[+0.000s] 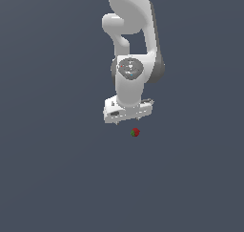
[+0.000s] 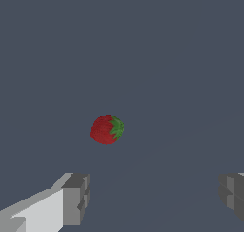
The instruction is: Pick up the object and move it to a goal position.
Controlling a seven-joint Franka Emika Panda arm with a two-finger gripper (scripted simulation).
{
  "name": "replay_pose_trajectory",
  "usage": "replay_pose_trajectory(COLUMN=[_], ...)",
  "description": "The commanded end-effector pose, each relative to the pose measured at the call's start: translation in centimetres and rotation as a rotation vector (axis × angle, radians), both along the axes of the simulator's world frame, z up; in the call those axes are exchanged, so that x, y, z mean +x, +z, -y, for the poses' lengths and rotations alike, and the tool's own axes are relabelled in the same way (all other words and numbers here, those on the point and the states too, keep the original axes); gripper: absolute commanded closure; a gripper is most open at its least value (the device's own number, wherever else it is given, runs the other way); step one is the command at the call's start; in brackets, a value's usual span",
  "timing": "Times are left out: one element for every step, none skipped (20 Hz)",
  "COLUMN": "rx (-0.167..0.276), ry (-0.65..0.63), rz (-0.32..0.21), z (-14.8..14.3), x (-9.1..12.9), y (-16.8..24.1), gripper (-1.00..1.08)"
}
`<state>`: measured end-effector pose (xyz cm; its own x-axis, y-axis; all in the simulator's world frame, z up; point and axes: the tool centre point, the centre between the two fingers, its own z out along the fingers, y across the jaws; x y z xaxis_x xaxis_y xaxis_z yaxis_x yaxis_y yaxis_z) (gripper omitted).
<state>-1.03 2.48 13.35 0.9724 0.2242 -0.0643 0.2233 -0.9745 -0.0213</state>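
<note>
The object (image 1: 135, 132) is a tiny red strawberry-like lump with a green bit at one side, lying on the flat grey surface. The wrist view shows the object (image 2: 107, 129) larger, its green leaves turned to one side. My white gripper (image 1: 127, 120) hangs from the arm just above and slightly to the exterior view's left of it. In the wrist view the gripper (image 2: 155, 197) stands open, its two grey fingertips (image 2: 76, 197) far apart with nothing between them. The object lies apart from both fingers.
The white arm (image 1: 131, 45) comes down from the top of the exterior view. A plain dark grey surface (image 1: 57, 178) fills all the area around the object. No goal marker shows.
</note>
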Motion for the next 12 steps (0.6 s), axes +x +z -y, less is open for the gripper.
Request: replay_pose_trajectory(rx=[0.001,0.002,0.002,0.003,0.004,0.004,0.005,0.006,0.007,0.007,0.008,0.009], ry=[0.061,0.089,0.118,0.148,0.179,0.210,0.240,0.271,0.302,0.332,0.363,0.394], rz=[0.003,0.004,0.005,0.006,0.008,0.009,0.010,0.012,0.013,0.014,0.016,0.017], z=[-0.2,-0.2,-0.3,-0.4,-0.5,-0.6,-0.6,-0.7,-0.8,-0.9,-1.0,-1.1], x=[0.0,0.0,0.0,0.0,0.1,0.1,0.1,0.1,0.1,0.1,0.1,0.1], y=[-0.3,-0.5,-0.6,-0.8,-1.0,-1.1,-1.3,-1.5,-1.6,-1.8,-1.9,-2.1], gripper=[-0.92,-0.92,-0.92,-0.92,-0.92,-0.92,-0.92,-0.92,-0.92,-0.92,-0.92,-0.92])
